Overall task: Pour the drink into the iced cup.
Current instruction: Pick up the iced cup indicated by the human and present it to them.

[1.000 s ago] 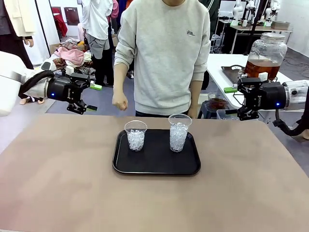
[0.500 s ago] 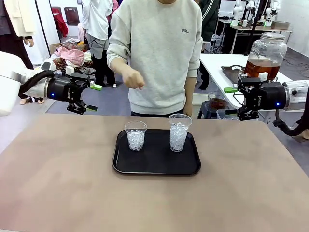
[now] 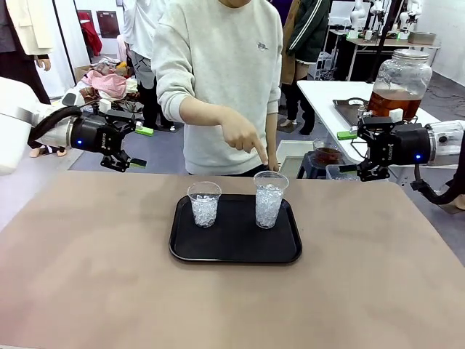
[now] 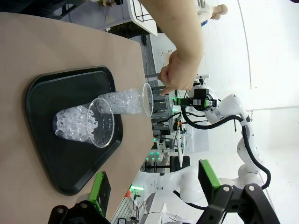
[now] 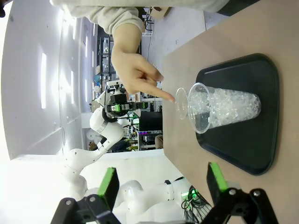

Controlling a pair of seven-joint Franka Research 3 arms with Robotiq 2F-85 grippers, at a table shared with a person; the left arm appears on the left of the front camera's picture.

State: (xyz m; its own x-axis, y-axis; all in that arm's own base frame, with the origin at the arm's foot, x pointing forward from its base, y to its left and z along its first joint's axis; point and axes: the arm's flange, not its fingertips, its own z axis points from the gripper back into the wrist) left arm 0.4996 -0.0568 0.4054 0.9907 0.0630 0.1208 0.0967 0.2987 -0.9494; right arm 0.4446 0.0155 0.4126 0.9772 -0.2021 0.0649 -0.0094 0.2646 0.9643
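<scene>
Item one, the worktop (image 3: 87, 276): we find it tan and carrying a black tray (image 3: 236, 251) at its middle. Item two, on that tray: a shorter cup (image 3: 204, 205) towards the robot's left and a taller cup (image 3: 270, 200) towards its right. Both are clear, upright, filled with ice and standing apart; neither they nor the tray have shifted over the last second. Item three, the drink (image 3: 392, 103): we see it as amber-brown liquid in a lidded glass jar (image 3: 401, 73) on a white table (image 3: 327, 91) beyond the worktop's far right corner, well apart from both cups. Item four, the person's hand (image 3: 243, 138): a second ago it hung as a loose fist near the waist, and half a second ago it was raised at chest level. Now it reaches down with the index finger extended, the tip just above the far rim of the taller cup; we cannot tell whether it touches. The person's body has also moved towards the robot's left. Item five, the left fingers (image 3: 144, 131): they are spread wide with nothing between them, hanging off the worktop's far left corner exactly as before. Item six, the right fingers (image 3: 346, 135): likewise spread and empty, unmoved beyond the far right edge.
</scene>
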